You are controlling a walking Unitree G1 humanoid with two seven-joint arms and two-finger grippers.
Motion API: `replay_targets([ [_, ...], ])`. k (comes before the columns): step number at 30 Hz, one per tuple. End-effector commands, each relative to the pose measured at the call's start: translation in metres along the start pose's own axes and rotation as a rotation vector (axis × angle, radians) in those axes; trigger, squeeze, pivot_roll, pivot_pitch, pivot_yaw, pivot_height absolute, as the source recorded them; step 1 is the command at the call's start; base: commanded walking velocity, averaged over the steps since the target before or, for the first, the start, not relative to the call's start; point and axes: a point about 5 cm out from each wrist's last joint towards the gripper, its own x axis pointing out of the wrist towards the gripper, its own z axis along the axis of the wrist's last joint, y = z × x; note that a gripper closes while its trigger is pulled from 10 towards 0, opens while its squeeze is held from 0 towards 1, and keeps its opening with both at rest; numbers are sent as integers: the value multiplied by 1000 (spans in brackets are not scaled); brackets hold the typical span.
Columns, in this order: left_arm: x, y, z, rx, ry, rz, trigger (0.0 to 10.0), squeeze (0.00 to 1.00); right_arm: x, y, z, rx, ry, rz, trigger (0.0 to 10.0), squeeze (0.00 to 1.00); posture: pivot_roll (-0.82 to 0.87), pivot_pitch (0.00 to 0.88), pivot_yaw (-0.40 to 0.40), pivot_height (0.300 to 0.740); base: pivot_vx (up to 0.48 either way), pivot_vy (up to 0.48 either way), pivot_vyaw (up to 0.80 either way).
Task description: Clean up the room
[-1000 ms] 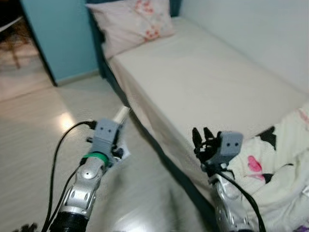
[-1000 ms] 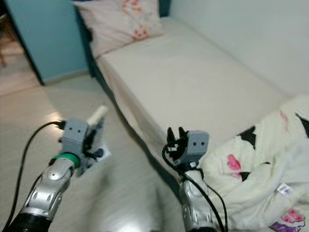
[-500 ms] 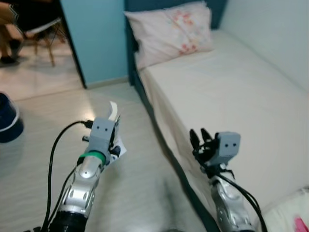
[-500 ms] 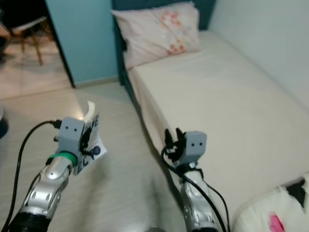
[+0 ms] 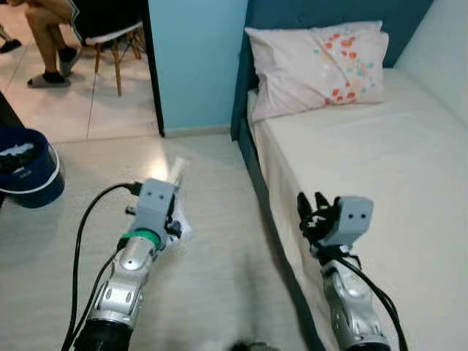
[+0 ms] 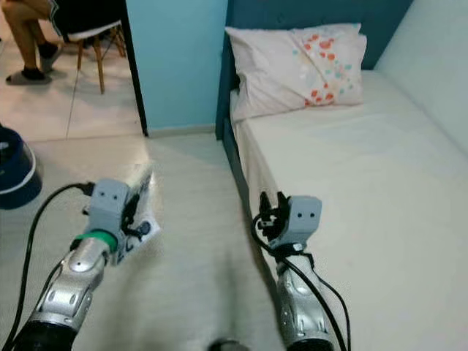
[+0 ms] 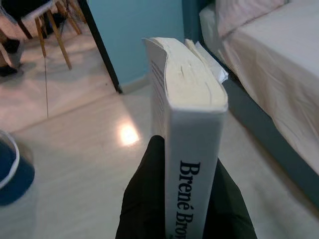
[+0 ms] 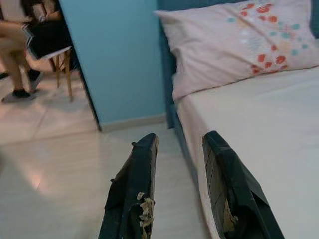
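My left gripper (image 7: 184, 209) is shut on a thick white paperback book (image 7: 187, 119), held spine up over the pale floor; black letters run along the spine. In the left eye view the left gripper (image 5: 170, 205) and the book (image 5: 175, 174) are left of the bed. My right gripper (image 5: 316, 212) hovers at the bed's near edge, open with nothing between its black fingers (image 8: 134, 184). A bed (image 5: 380, 168) with a cream sheet and a pink flowered pillow (image 5: 322, 66) lies to the right.
A blue bucket (image 5: 29, 172) stands on the floor at the far left. A person sits on a white chair (image 5: 110, 36) beyond the doorway. A light blue wall (image 5: 194, 58) separates the doorway from the dark blue headboard (image 5: 329, 13).
The camera has turned left: the patterned blanket has left the picture, and the doorway, seated person and blue bucket have come in. Both grippers have moved with it, their grips unchanged.
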Motion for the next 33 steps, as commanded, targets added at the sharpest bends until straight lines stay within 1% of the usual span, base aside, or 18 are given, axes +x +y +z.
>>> replay_targets([
  [1, 1, -9, 4, 0, -26, -36, 10000, 0, -5, -6, -6, -6, 25, -29, 10000, 0, -4, 77, -3, 740, 461, 0, 0],
  [4, 1, -9, 4, 1, -26, -36, 10000, 0, -5, -6, -6, -7, 28, -33, 10000, 0, -5, 82, 2, 740, 461, 0, -275],
  [20, 1, -8, 4, 3, -28, -36, 10000, 0, -4, -4, -6, -9, 25, -27, 10000, 0, -4, 82, 2, 740, 461, 0, 0],
  [33, 2, -8, 4, 6, -30, -38, 10000, 0, -4, -5, -7, -6, 28, -30, 10000, 0, -4, 82, 2, 740, 461, 0, -475],
])
